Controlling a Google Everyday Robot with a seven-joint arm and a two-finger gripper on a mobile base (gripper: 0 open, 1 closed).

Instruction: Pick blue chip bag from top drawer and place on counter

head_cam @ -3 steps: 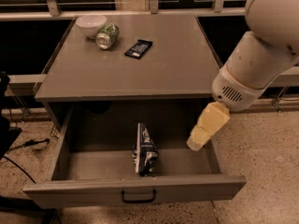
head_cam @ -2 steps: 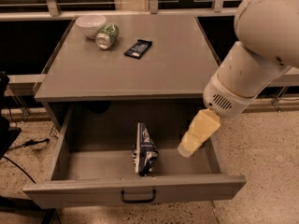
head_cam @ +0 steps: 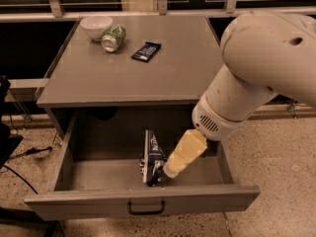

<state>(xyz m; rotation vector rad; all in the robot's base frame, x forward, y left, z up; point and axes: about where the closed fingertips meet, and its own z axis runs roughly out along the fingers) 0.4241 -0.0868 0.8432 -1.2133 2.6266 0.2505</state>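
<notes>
Here, at the back left of the counter sit a white bowl, a tipped green can and a dark bar wrapper. Below, in the open top drawer, the blue chip bag stands on edge near the middle, its long axis running front to back. The gripper reaches down just beside the bag's right side. Whether it is spread or closed cannot be told.

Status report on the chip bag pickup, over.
End effector inside top drawer, beside blue chip bag. Bag on edge, not yet lifted. Bowl, can, wrapper at counter's back.
</notes>
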